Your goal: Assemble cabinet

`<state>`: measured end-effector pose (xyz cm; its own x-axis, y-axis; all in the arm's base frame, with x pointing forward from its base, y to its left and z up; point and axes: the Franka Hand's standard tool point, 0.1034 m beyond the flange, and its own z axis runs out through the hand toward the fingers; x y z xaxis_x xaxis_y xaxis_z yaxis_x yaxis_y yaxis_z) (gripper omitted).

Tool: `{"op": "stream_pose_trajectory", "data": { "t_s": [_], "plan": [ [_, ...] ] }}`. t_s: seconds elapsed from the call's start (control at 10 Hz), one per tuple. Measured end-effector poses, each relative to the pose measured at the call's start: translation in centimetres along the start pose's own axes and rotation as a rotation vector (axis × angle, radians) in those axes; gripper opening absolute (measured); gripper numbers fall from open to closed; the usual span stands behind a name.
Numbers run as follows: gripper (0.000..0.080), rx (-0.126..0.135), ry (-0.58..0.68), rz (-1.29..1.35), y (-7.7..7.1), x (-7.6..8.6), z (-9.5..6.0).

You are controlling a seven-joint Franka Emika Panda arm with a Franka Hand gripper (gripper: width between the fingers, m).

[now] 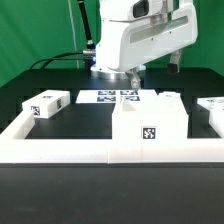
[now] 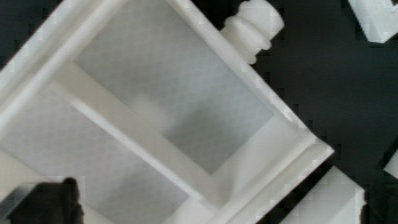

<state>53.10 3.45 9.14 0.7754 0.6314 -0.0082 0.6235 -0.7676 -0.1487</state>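
Long white rail (image 1: 60, 150) lies nearest, boxy matte-white cabinet (image 1: 150, 125) just behind. At twelve o'clock, the gripper (image 1: 132, 78); its opening I cannot tell.

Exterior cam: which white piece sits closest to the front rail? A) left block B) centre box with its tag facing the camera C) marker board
B: the centre box stands right behind the rail, while the left block and the marker board lie farther back.
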Motion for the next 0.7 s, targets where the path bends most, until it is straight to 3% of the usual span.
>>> {"op": "stream_pose_trajectory", "data": {
  "t_s": [0.5, 0.7],
  "plan": [
    [0.0798, 0.000, -0.001, 0.000, 0.01, -0.03, 0.05],
    [0.0798, -0.024, 0.014, -0.120, 0.23, -0.19, -0.12]
  ]
}}
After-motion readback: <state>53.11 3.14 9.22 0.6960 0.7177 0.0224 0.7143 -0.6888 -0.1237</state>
